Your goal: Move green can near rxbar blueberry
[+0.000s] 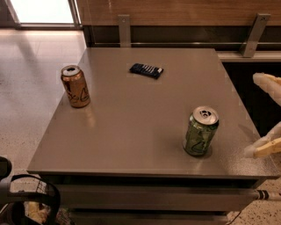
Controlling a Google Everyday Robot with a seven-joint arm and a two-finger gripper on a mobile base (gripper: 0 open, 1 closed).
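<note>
Bench [131, 127] with a flat grey top is seen from above and in front; three things are carried on it. The green can [200, 132] is stood upright at about four o'clock on the bench top, near the right edge; its silver pull-tab top is turned up, and swirl markings are seen on its side. The rxbar blueberry [146, 70] is laid flat at about twelve o'clock, towards the far edge, with pale lettering on its dark blue wrapper; it is well apart from the green can, which lies at about five o'clock from it. A copper can [75, 86] is stood upright at about ten o'clock, near the left edge, well apart from both. The claw [253, 115] is found at three o'clock, at the right edge of the bench, partly cut by the border of the view; its two pale fingers [265, 82] are spread wide, one above the other, and nothing is held between them; the lower finger is near the green can, at about three o'clock from it, but the can is not touched. A wooden panel [175, 9] is seen behind the bench at twelve o'clock; a pale speckled floor [26, 88] is seen at nine o'clock.
</note>
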